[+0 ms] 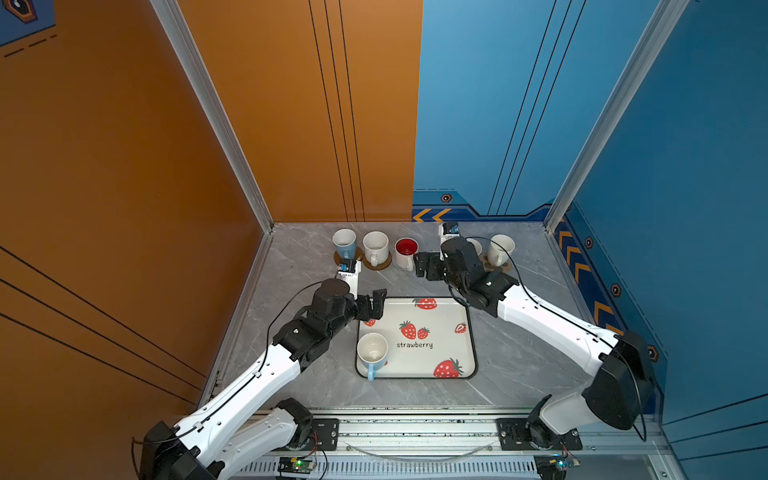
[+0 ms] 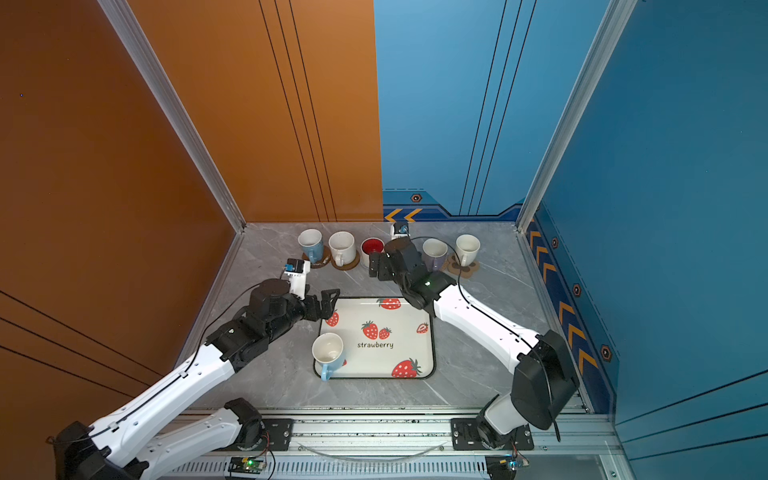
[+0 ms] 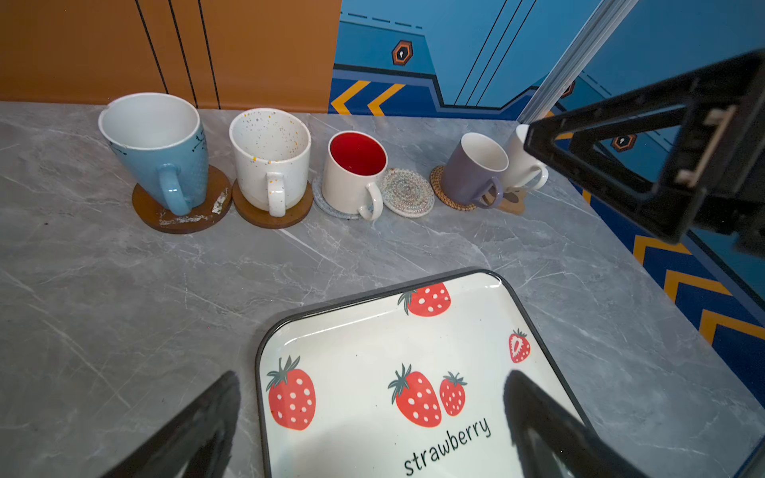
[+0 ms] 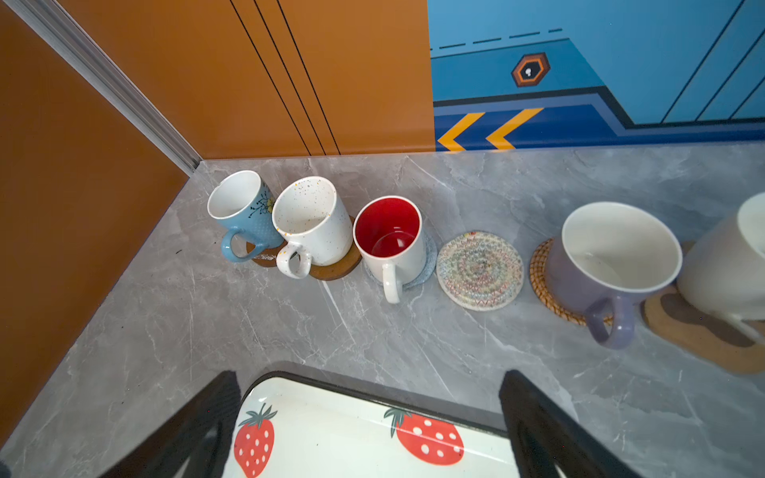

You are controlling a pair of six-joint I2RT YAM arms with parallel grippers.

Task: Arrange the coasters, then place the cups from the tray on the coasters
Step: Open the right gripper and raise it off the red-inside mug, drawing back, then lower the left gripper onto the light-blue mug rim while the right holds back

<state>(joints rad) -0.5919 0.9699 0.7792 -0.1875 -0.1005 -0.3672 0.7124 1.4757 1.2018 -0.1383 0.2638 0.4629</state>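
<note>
jaws wide; pale-blue cup [image 1: 372, 353] upright.

An orange wall [image 1: 291, 104] and a blue wall [image 1: 478, 104] enclose the grey marble tabletop [image 1: 519, 353].

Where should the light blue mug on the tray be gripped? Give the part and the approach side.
Probably its rim wall, pinched from above on the far side: the light blue mug stands upright, mouth open, its handle pointing toward the near edge of the tray.
</note>
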